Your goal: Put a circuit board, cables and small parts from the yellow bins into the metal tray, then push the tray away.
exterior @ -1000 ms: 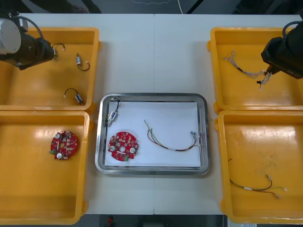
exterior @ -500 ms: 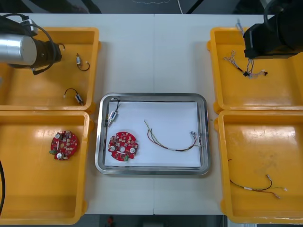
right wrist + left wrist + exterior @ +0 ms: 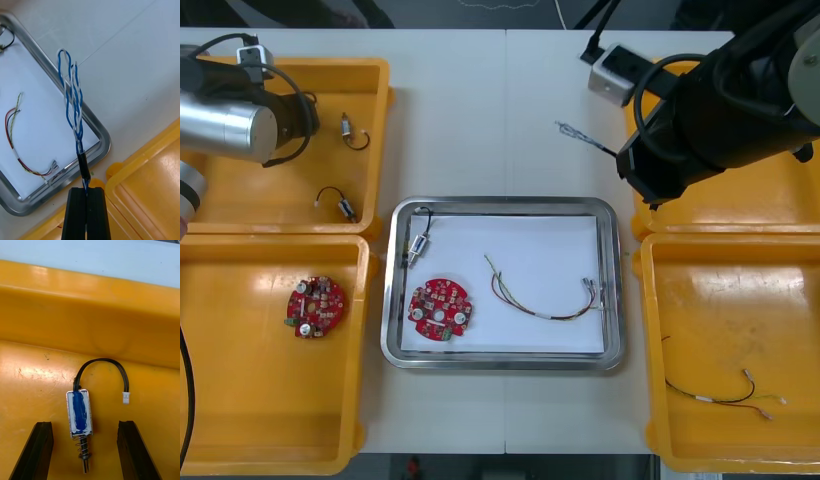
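Note:
My right gripper (image 3: 86,189) is shut on a twisted blue and white cable (image 3: 73,101), which hangs over the table next to the metal tray's (image 3: 102,137) far right corner. In the front view the cable's loose end (image 3: 580,135) sticks out left of the right arm (image 3: 710,110). The tray (image 3: 500,205) holds a round red circuit board (image 3: 439,309), a small metal part (image 3: 418,247) and a red and yellow cable (image 3: 540,300). My left gripper (image 3: 85,425) is open in the far left yellow bin (image 3: 370,70), its fingers on either side of a blue-marked small metal part (image 3: 79,412).
Two more small metal parts (image 3: 350,128) (image 3: 340,205) lie in the far left bin. The near left bin holds another circuit board (image 3: 314,306). A thin cable (image 3: 720,395) lies in the near right bin. The right arm covers most of the far right bin.
The right arm lifted the blue and white cable out of the far right bin and swung left over the table. The left arm shifted slightly right inside the far left bin.

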